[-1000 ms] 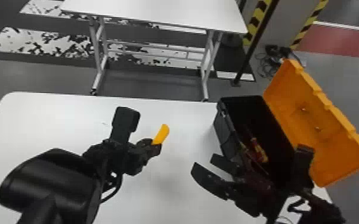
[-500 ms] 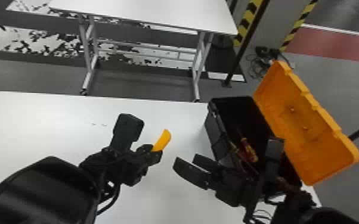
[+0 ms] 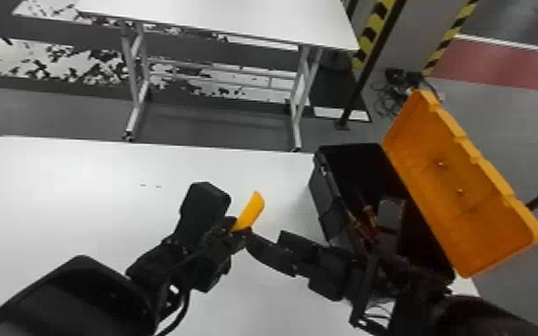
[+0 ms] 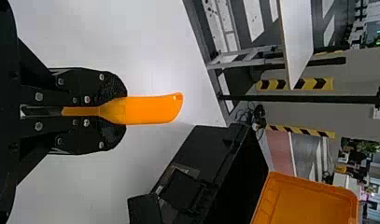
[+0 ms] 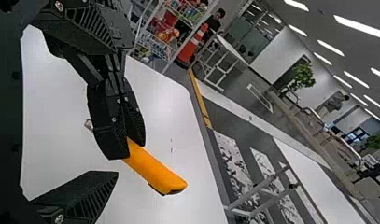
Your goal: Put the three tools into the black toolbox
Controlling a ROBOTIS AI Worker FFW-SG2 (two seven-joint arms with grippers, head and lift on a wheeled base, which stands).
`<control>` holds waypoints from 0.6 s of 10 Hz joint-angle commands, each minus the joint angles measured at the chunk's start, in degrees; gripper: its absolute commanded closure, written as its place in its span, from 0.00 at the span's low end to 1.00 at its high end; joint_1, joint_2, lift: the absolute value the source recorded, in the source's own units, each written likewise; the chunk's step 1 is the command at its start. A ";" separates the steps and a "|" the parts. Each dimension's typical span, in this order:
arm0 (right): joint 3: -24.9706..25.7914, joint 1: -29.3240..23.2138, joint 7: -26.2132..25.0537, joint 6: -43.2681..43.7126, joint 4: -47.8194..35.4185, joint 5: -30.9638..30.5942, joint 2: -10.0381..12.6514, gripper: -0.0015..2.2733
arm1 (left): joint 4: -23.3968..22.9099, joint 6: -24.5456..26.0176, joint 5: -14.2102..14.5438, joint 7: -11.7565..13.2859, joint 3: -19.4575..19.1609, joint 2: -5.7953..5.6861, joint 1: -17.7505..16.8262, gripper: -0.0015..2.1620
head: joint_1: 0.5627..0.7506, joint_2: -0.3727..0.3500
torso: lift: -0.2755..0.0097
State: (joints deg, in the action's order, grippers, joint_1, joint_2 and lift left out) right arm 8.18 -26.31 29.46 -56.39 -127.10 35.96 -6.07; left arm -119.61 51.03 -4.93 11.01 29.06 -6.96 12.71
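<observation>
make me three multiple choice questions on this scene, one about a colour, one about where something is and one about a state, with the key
1. What colour is the lid of the black toolbox?
A) blue
B) white
C) orange

2. Where is the yellow-handled tool?
A) between the fingers of the left end effector
B) inside the toolbox
C) lying flat on the table

3. What state is the right end effector in?
A) shut on a tool
B) open and empty
C) shut on the lid

Key:
1: C, the head view shows the raised lid in orange.
2: A, the left wrist view shows both fingers against the tool, its handle sticking out past them.
3: B, the right wrist view shows its fingers well apart and gripping nothing.
</observation>
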 commanded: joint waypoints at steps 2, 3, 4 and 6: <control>-2.02 1.70 -0.72 0.18 2.65 -1.51 0.88 0.04 | -0.71 -2.73 -1.66 -1.25 0.82 -1.74 1.18 0.88 | 0.70 0.28 | 0.79; -2.37 2.31 -0.90 0.18 3.26 -1.95 1.32 0.04 | -1.15 -3.61 -1.57 -2.31 0.64 -3.06 1.70 0.88 | 0.70 0.29 | 0.79; -2.29 3.37 -1.52 0.18 4.41 -1.86 1.93 0.04 | -1.50 -4.84 -0.96 -2.40 0.12 -3.59 2.14 0.88 | 0.70 0.31 | 0.79; -2.37 6.18 -1.60 0.18 6.87 -2.13 2.73 0.04 | -1.50 -5.89 -0.69 -2.48 0.03 -3.68 2.49 0.88 | 0.70 0.34 | 0.79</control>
State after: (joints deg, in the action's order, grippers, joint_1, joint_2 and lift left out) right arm 5.85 -20.94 27.86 -56.21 -120.87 33.92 -3.53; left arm -121.16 45.28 -5.70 8.50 29.10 -10.64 15.16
